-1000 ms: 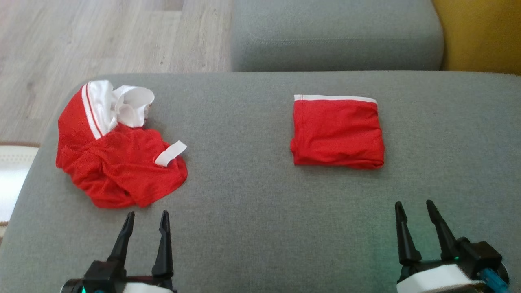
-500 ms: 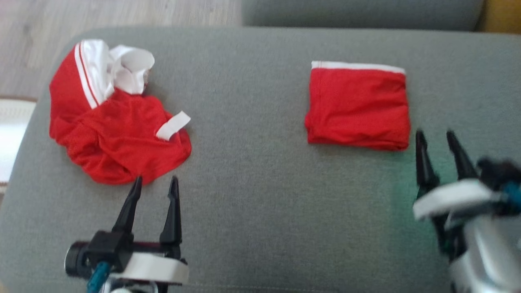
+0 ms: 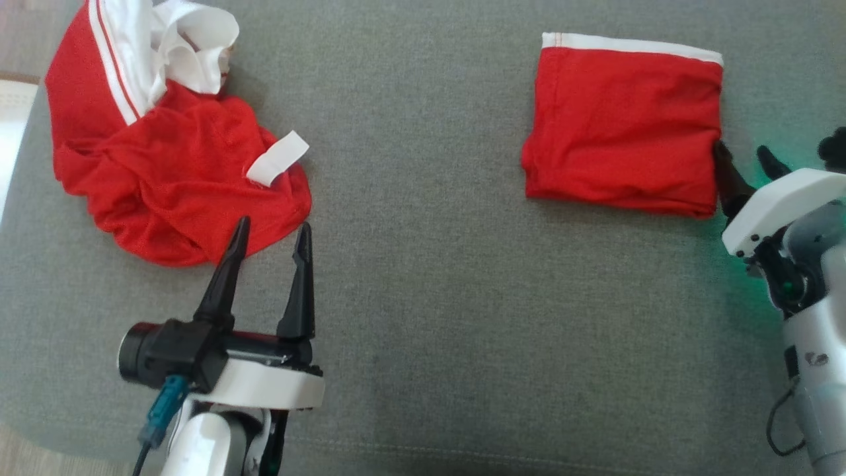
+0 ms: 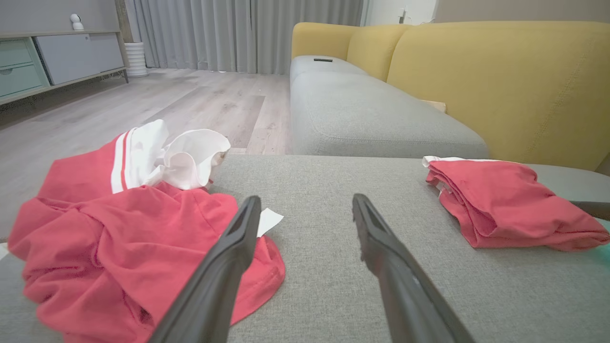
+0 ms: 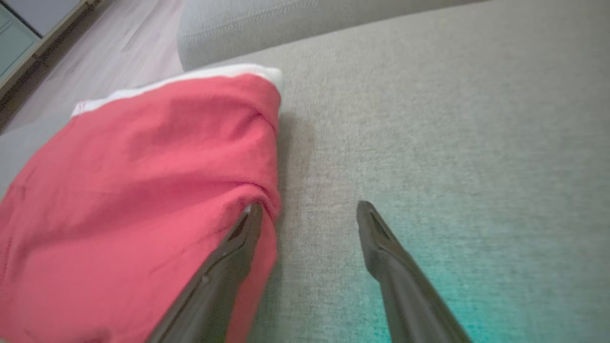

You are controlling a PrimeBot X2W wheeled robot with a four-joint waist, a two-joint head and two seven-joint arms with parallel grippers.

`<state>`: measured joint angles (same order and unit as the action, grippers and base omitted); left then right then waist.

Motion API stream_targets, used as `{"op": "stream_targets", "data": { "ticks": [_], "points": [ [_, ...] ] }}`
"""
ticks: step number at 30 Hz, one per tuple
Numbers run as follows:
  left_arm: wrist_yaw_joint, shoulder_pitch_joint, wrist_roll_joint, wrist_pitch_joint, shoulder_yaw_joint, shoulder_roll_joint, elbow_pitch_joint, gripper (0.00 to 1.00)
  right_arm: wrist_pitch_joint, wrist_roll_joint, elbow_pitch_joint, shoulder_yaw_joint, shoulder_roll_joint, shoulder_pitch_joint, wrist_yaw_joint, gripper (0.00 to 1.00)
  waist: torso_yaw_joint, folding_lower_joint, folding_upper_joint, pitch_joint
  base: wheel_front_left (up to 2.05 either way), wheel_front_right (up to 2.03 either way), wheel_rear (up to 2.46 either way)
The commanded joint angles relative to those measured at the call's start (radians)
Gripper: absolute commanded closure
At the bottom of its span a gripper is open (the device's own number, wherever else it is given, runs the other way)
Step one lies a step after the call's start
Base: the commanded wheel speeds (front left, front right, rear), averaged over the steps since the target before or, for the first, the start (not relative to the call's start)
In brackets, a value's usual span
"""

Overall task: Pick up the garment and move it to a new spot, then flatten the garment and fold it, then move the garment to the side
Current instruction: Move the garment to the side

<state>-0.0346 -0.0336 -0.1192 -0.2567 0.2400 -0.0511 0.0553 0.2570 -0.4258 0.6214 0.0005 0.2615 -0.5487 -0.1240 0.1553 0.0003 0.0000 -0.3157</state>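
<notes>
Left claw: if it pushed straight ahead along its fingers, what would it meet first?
Probably the crumpled red garment: the left claw, open, has one finger at its near hem, the other over bare grey cushion. Height above the fabric is unclear.

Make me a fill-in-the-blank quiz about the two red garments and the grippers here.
The left gripper points toward the crumpled garment, its jaws ___.
The folded garment has a ___ band along its far edge.
The right gripper sits at the folded garment's ___ edge.
Both garments rest on a ___ cushion.
Missing words: open, white, right, gray.
</notes>
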Motion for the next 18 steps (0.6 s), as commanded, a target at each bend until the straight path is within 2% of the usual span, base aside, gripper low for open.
{"op": "stream_targets", "data": {
  "ticks": [1,4,7,16,17,18],
  "points": [
    [0.0,-0.028,-0.009,-0.005,-0.029,0.001,0.029,0.0,0.005,-0.016,-0.027,0.025,0.01,-0.031,-0.007,0.0,0.002,-0.0003,0.0,-0.011,0.0,0.0,0.0],
    [0.005,-0.039,-0.01,-0.005,-0.023,0.001,0.026,0.0,0.001,-0.042,-0.012,0.038,0.011,-0.047,-0.007,0.0,0.001,-0.0003,0.0,-0.02,0.0,0.0,0.0],
    [0.007,-0.049,-0.006,-0.005,-0.017,0.001,0.026,0.0,-0.046,-0.033,-0.016,0.049,0.024,-0.062,-0.007,0.0,0.001,-0.0003,0.0,-0.027,0.0,0.0,0.0],
    [0.005,-0.067,-0.005,-0.005,0.0,0.001,0.028,0.0,-0.013,-0.028,0.037,0.08,0.003,-0.107,-0.007,0.0,0.009,-0.0003,0.0,-0.043,0.0,0.0,0.0],
    [0.004,-0.07,-0.005,-0.005,0.001,0.001,0.029,0.0,-0.003,-0.03,0.043,0.088,0.003,-0.109,-0.007,0.07,0.011,-0.0003,0.0,-0.046,0.0,0.0,0.0],
    [0.004,-0.071,-0.006,-0.005,0.002,0.001,0.03,0.0,0.007,-0.035,0.046,0.095,0.003,-0.11,-0.007,0.26,0.012,-0.0003,0.0,-0.049,0.0,0.0,0.0]
  ]
}}
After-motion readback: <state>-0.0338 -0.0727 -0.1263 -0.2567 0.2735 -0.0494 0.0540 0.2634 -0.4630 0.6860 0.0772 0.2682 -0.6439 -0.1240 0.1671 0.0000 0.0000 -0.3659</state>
